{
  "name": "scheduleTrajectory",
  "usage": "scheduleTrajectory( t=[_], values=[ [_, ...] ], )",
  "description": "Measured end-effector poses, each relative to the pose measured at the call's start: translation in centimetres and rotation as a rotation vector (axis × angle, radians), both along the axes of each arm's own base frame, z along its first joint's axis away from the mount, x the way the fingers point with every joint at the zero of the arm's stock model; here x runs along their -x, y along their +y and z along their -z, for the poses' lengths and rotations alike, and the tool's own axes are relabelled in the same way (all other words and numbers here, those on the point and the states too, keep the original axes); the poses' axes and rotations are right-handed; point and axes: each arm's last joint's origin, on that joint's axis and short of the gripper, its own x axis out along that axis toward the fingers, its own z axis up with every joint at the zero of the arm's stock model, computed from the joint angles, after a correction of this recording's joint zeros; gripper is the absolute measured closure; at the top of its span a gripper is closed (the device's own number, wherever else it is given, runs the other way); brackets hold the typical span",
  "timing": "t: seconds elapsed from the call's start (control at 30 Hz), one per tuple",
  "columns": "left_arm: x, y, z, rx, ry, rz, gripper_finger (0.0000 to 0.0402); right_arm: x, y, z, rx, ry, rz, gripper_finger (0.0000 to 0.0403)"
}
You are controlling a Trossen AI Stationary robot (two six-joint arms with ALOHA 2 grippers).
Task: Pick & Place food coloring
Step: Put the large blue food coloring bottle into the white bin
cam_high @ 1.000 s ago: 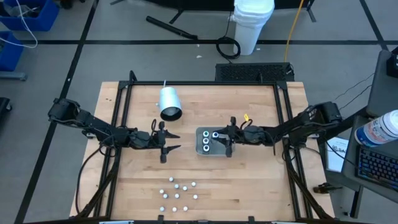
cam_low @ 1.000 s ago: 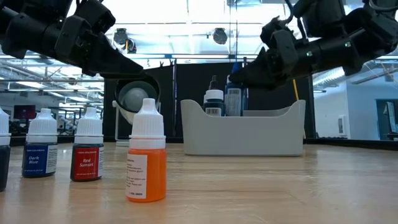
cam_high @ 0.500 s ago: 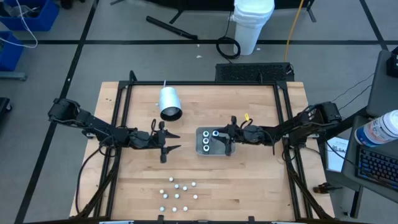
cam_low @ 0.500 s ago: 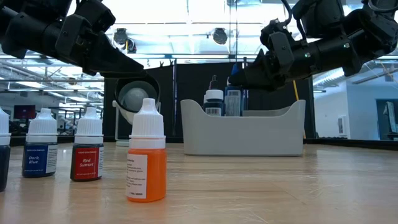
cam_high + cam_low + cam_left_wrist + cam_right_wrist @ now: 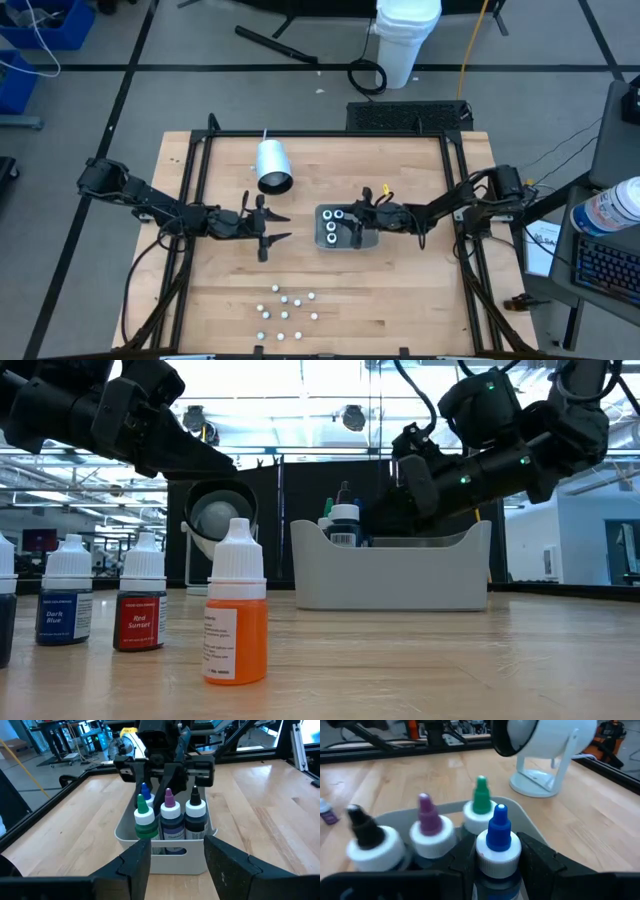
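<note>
Right claw parked over the grey tray with a blue-tipped bottle between its fingers

The table (image 5: 420,290) carries the big white cylinder (image 5: 272,165) near its far edge and the grey tray (image 5: 390,575) about mid-table, with green, purple and black-tipped bottles standing inside. The right claw (image 5: 496,851) sits over the tray, fingers closed snug on the blue-tipped bottle (image 5: 498,845), which stands in the tray beside the green-tipped bottle (image 5: 480,810). The left claw (image 5: 176,855) hangs near the tray, spread wide, holding nothing. The food coloring (image 5: 285,310), tiny white-capped bottles, clusters by the near edge, including an orange one (image 5: 236,615).
</note>
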Motion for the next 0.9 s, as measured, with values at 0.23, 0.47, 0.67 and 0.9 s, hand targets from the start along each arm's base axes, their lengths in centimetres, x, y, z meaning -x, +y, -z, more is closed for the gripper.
scheduleTrajectory(
  t=[0.23, 0.47, 0.67, 0.9],
  values=[
    [0.05, 0.01, 0.18, -0.003, 0.018, 0.000, 0.0213, -0.01, -0.14, 0.10, -0.018, 0.001, 0.008, 0.0285],
    [0.04, 0.01, 0.17, -0.003, 0.017, 0.000, 0.0213, 0.12, -0.13, 0.46, -0.032, 0.039, 0.012, 0.0271],
    [0.04, 0.01, 0.17, -0.002, 0.017, 0.000, 0.0213, 0.14, 0.27, 0.50, -0.016, 0.047, -0.005, 0.0271],
    [0.04, 0.01, 0.17, 0.025, 0.014, -0.006, 0.0213, 0.19, 0.47, 0.28, -0.016, 0.037, -0.011, 0.0242]
  ],
)
